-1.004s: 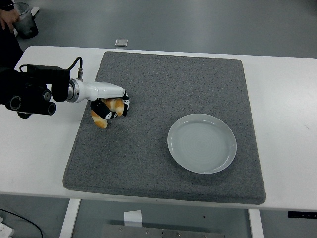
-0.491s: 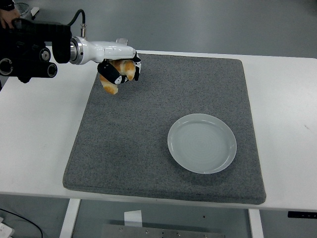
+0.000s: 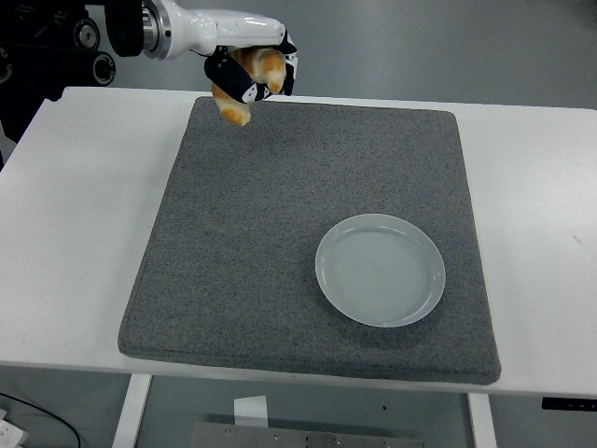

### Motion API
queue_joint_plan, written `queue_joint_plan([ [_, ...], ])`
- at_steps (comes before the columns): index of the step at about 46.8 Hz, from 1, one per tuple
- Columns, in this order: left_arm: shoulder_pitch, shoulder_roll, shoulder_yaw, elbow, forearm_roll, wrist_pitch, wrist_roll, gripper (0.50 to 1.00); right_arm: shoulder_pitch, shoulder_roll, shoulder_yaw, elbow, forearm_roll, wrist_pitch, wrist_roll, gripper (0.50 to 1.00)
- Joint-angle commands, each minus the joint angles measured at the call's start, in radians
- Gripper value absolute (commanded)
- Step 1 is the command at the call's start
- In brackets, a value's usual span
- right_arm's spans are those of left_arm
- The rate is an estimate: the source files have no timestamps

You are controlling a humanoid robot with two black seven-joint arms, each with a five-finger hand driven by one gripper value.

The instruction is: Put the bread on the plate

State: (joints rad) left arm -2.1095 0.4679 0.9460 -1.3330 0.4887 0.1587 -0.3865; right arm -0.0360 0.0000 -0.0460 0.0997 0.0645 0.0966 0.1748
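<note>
One arm shows in our view, the left, and its dark upper links are cut off by the top and left edges of the picture. Our left robot hand (image 3: 250,73) has its black-tipped fingers curled around the bread (image 3: 244,82), so we see only patches of golden-brown crust between them and a rounded end poking out below; the loaf's full shape is hard to make out. The bread hangs in the air above the far left corner of the grey mat (image 3: 280,243), well apart from the plate (image 3: 380,270). Our wrist casing is smooth, glossy white. The mat is a coarse, speckled rectangle with rounded corners, lying on the white desk (image 3: 75,243). The plate is round, pale and shiny, with faint rings inside, resting on the mat's near right part.
</note>
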Motion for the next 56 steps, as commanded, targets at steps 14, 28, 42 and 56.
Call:
queue_joint_plan([
  [14,0.019,-0.026,-0.137,0.044,-0.013,-0.001,0.0,0.5,-0.001,0.0,0.0,0.0,0.0,0.0,0.0,0.932],
  [28,0.118,-0.132,-0.295,0.075,0.004,0.001,-0.006,0.5,-0.001,0.0,0.0,0.0,0.0,0.0,0.0,0.932],
  [42,0.189,-0.253,-0.334,0.081,0.033,0.007,-0.021,0.5,-0.001,0.0,0.0,0.0,0.0,0.0,0.0,0.932],
  [56,0.256,-0.362,-0.335,0.109,0.063,0.01,-0.023,0.5,-0.001,0.0,0.0,0.0,0.0,0.0,0.0,0.932],
])
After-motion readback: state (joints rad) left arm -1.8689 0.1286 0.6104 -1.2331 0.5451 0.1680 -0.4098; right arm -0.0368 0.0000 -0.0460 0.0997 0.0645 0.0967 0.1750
